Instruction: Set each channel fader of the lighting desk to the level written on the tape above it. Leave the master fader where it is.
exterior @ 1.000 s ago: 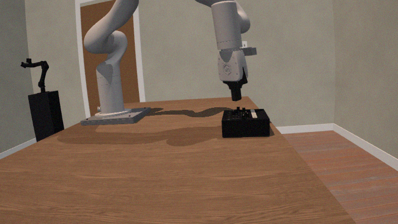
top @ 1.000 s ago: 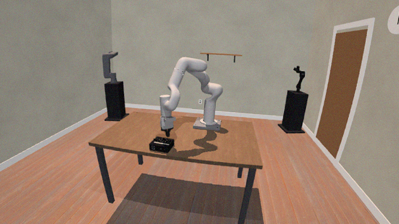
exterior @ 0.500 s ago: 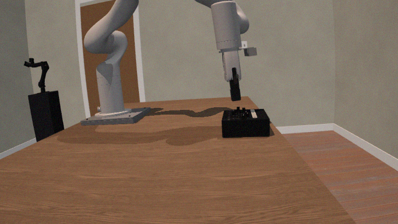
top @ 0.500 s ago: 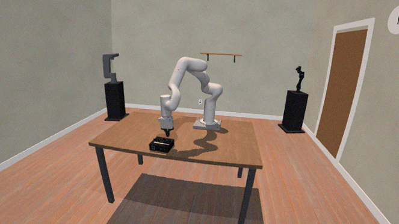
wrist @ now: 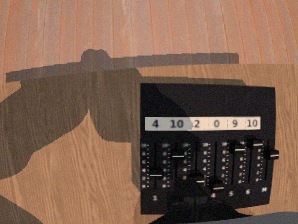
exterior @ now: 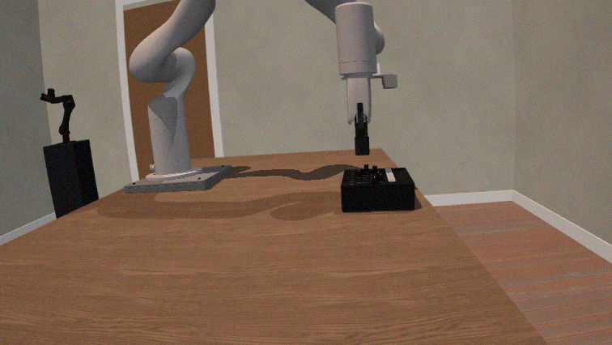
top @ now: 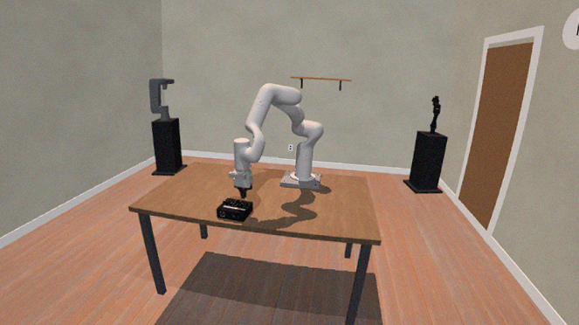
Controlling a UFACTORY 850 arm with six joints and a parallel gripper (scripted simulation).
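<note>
The black lighting desk (top: 234,210) sits near the table's front edge; it also shows in the exterior view (exterior: 377,189) and the wrist view (wrist: 206,147). A white tape strip (wrist: 202,123) reads 4, 10, 2, 0, 9, 10. Several fader caps stand below it at different heights: the left one (wrist: 156,175) low, the second (wrist: 178,156) higher, the middle two (wrist: 217,188) low, the right ones (wrist: 258,143) high. The rightmost fader (wrist: 273,155) has no tape above it. My gripper (exterior: 362,147) (top: 243,193) is shut and empty, hanging a little above the desk's fader side.
The arm's base plate (top: 300,179) stands at the table's back middle. Two black pedestals (top: 166,146) (top: 427,160) with figures stand on the floor beside the table. The desk lies close to the table's edge (exterior: 422,201).
</note>
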